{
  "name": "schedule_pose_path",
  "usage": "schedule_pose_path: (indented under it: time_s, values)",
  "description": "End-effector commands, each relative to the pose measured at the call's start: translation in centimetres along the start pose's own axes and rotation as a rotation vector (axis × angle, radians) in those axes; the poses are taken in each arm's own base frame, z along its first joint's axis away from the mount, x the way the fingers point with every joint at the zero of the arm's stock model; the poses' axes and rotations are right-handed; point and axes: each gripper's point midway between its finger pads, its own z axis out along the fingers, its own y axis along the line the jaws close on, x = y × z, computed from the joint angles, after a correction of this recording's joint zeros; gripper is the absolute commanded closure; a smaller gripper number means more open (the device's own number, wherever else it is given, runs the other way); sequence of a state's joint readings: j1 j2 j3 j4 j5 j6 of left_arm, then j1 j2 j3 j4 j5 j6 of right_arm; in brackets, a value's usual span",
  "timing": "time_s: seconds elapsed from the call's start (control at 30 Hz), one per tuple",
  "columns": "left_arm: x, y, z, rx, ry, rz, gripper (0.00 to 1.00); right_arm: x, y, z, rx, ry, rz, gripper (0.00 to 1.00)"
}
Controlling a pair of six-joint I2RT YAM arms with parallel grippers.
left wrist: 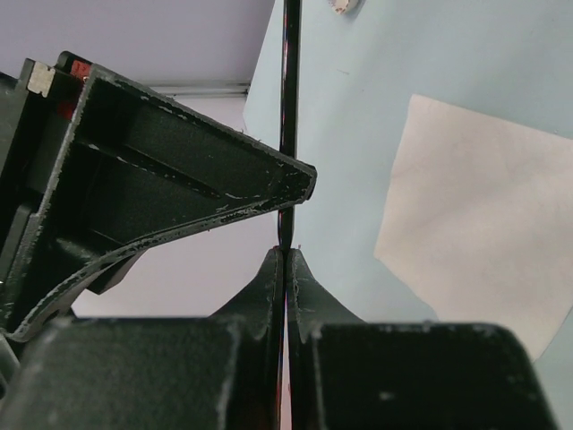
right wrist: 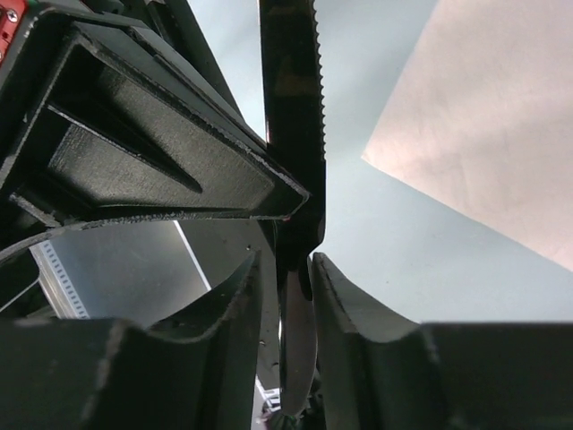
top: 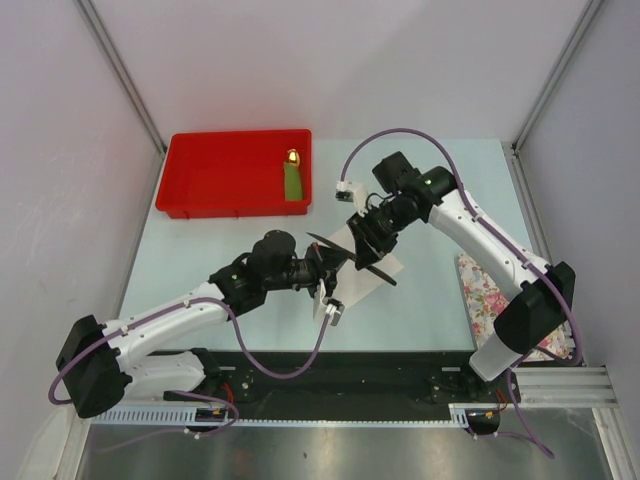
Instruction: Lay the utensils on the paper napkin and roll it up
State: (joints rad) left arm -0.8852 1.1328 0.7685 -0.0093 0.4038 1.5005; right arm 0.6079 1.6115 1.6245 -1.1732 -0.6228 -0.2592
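We see a thin, all-black knife with a serrated edge, held clear of the table. It is pinched flat between the closed fingers of the left gripper. Its far end reaches over the paper napkin, a plain white square lying flat and turned cornerwise near the middle of the table.
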Motion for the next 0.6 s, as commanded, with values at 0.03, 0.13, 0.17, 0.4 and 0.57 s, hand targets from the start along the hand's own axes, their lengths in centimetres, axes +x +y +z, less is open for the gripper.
schedule_pose_path:
  time_s: [0.03,0.13,0.17,0.4,0.57]
  values:
    - [-1.2,3.5,-0.3,-0.094,-0.047,0.031,1.0,-0.3,0.0,0.3,0.003,-0.007,-0.011,0.79]
    - [-1.0,3.5,-0.2,-0.091,-0.037,0.005,1.0,-0.3,-0.4,0.3,0.024,-0.007,-0.002,1.0]
    - [-0.7,3.9,-0.3,-0.101,-0.016,-0.01,0.95,-0.2,-0.5,0.3,0.031,-0.007,0.001,1.0]
    - [3.6,6.6,-3.2,-0.272,0.155,-0.496,0.18,-2.5,-4.6,0.1,0.197,-0.154,0.121,1.0]
    - [8.3,7.8,-8.4,-0.464,0.285,-1.033,0.0,-4.0,-9.4,-0.5,0.413,-0.293,0.297,1.0]
